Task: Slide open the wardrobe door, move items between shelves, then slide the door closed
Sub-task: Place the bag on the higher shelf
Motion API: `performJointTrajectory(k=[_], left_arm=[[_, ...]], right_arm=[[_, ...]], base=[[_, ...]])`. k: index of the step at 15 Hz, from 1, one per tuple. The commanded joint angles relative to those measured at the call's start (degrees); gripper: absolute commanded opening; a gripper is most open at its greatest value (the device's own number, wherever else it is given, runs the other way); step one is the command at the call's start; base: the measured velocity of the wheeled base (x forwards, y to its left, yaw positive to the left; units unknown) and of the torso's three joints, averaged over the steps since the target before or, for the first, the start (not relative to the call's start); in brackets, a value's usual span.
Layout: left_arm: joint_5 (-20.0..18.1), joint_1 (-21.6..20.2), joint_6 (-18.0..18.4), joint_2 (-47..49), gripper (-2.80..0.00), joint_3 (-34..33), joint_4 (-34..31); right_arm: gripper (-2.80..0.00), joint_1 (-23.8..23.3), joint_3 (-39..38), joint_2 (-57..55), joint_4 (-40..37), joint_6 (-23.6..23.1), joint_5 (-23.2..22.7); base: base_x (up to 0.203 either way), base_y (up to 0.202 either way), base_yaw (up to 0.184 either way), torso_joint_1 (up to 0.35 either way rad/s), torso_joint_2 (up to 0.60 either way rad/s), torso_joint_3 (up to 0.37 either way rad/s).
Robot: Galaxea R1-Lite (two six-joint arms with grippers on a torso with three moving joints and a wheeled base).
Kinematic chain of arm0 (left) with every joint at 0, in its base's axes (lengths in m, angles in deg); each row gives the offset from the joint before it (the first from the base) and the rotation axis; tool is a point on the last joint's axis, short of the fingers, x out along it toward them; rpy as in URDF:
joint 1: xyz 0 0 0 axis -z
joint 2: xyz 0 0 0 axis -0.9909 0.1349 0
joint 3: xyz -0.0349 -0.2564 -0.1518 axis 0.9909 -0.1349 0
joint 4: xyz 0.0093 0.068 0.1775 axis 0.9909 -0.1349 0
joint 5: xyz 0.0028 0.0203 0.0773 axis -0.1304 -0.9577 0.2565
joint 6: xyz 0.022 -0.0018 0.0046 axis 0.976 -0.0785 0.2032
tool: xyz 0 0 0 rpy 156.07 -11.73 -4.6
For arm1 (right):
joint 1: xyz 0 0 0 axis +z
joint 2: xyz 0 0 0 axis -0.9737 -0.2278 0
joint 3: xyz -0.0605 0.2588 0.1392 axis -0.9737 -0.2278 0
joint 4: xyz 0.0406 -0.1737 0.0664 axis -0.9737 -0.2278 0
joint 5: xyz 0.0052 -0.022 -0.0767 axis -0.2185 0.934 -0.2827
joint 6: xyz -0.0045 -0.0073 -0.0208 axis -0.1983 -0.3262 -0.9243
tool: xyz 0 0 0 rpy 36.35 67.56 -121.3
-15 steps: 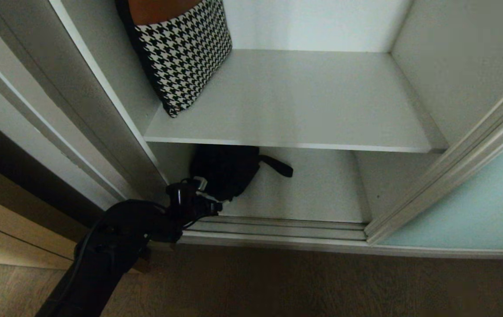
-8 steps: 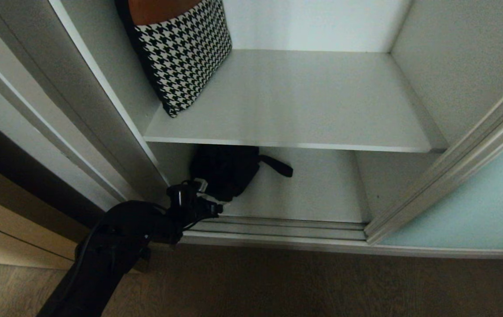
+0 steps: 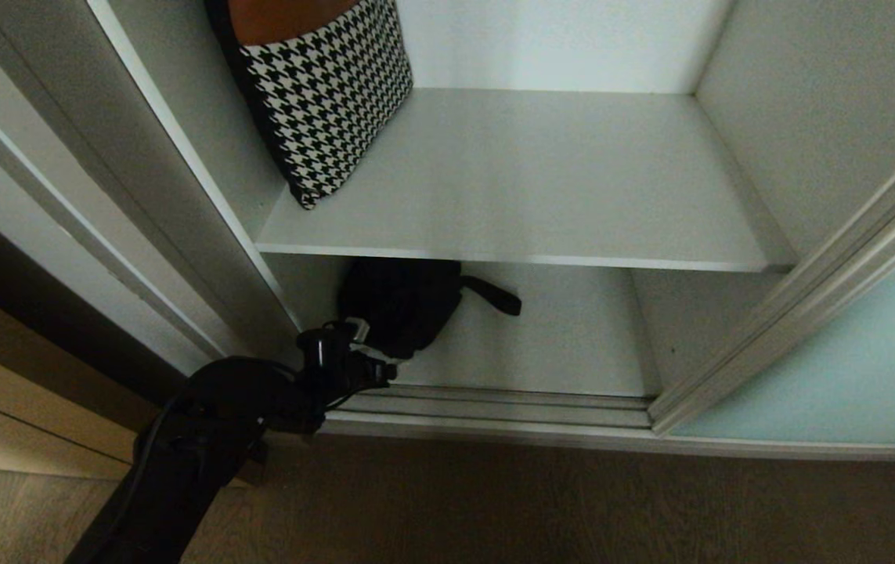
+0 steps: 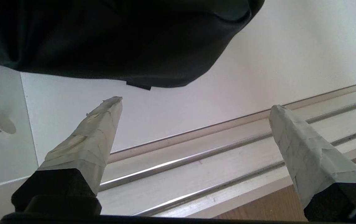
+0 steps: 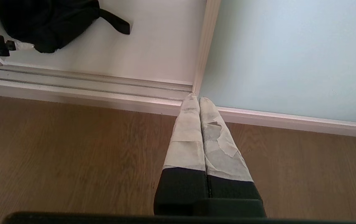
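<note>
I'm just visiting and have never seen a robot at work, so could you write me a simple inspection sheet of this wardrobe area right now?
Surface: upper shelf and lower shelf, white boards.
Job's things: sliding wardrobe door pushed to the right, wardrobe open; black bag on the lower shelf; houndstooth bag on the upper shelf, against the left wall.
Clutter: nothing seen.
Grippers: left gripper open just in front of the black bag, not touching it; right gripper shut, empty, above the wooden floor near the door's edge.
Cables: a cable along the left arm.
Surroundings: silver floor track.
</note>
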Motion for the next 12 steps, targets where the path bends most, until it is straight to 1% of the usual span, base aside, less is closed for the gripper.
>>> performJointTrajectory(k=[1, 4, 7, 8, 10, 12], left_arm=[[-0.1, 0.0, 0.0, -0.3, 0.0, 0.0, 0.2], [0.0, 0.1, 0.5, -0.9, 0.0, -0.4, -1.5], [-0.3, 0.1, 1.0, -1.6, 0.0, -1.6, -1.5], [-0.4, 0.1, 2.1, -1.9, 0.0, -1.8, -1.8], [-0.2, 0.2, 5.6, -2.3, 0.0, -1.8, -3.8], [-0.9, 0.2, 6.5, -2.5, 0.0, -1.7, -3.9]], right_arm=[[-2.8, 0.0, 0.0, 0.0, 0.1, -0.1, 0.0], [-2.8, 0.0, 0.0, 0.0, 0.0, -0.1, 0.0], [-2.8, 0.0, 0.0, 0.0, 0.0, -0.1, 0.0], [-2.8, 0.0, 0.0, 0.0, 0.0, 0.0, 0.0], [-2.8, 0.0, 0.0, 0.0, 0.0, 0.0, 0.0], [-2.8, 0.0, 0.0, 0.0, 0.0, -0.1, 0.0]], base=[[0.0, 0.0, 0.0, 0.0, 0.0, 0.0], [0.182, 0.0, 0.0, 0.002, 0.0, 0.002], [0.175, 0.0, 0.002, 0.004, 0.0, 0.001], [0.0, 0.0, 0.0, 0.0, 0.0, 0.0], [0.0, 0.0, 0.0, 0.0, 0.0, 0.0], [0.0, 0.0, 0.0, 0.0, 0.0, 0.0]])
